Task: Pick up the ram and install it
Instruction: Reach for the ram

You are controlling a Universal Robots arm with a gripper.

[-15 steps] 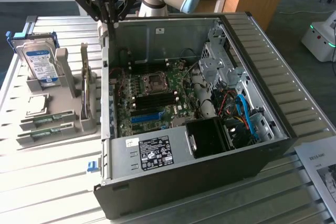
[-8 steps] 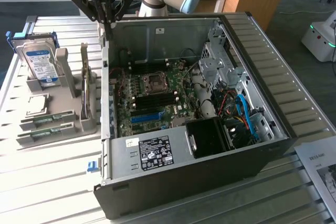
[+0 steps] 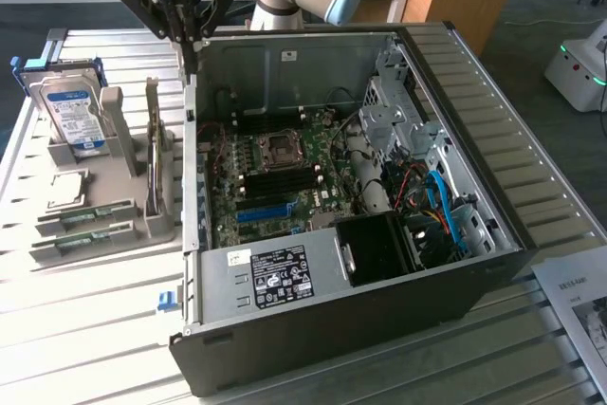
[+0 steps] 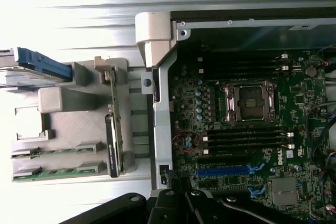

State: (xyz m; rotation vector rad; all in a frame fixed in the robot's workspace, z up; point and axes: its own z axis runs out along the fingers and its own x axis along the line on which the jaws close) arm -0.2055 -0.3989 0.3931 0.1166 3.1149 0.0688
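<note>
The exterior view has the gripper (image 3: pixel 190 43) hanging above the far end of the computer case (image 3: pixel 228 329), over its wall on the exterior view's left. Its fingers are pressed together with nothing between them. The wrist view agrees: the dark fingers meet over that wall, with the gray holder (image 3: pixel 114 116) on one side and the motherboard (image 3: pixel 313 187) on the other.

The ram (image 3: pixel 93 213) lies well apart from the gripper, in the holder on the table (image 3: pixel 95 329) beside the case. Two matching green sticks stand on edge there in neighbouring slots. I take the ram to be one of them and cannot tell which; the second stick (image 3: pixel 85 241) sits just beside it.

I judge the task to be at its very start, with nothing picked up. A pick would call for opened fingers brought down squarely across the stick's long upper edge, and a stick standing on edge offers that edge to grip. Installing would call for lining it up with the black memory slots (image 3: pixel 285 177) beside the processor socket (image 3: pixel 282 147).

Also in the holder are a hard drive (image 3: pixel 76 111) standing on edge, a square chip (image 3: pixel 66 189) and a thin upright board (image 3: pixel 152 154). That board stands between the upright sticks and the case, and the case wall rises between holder and motherboard — both sit on the direct line. The cables (image 3: pixel 441 206) lie apart from the slots.
</note>
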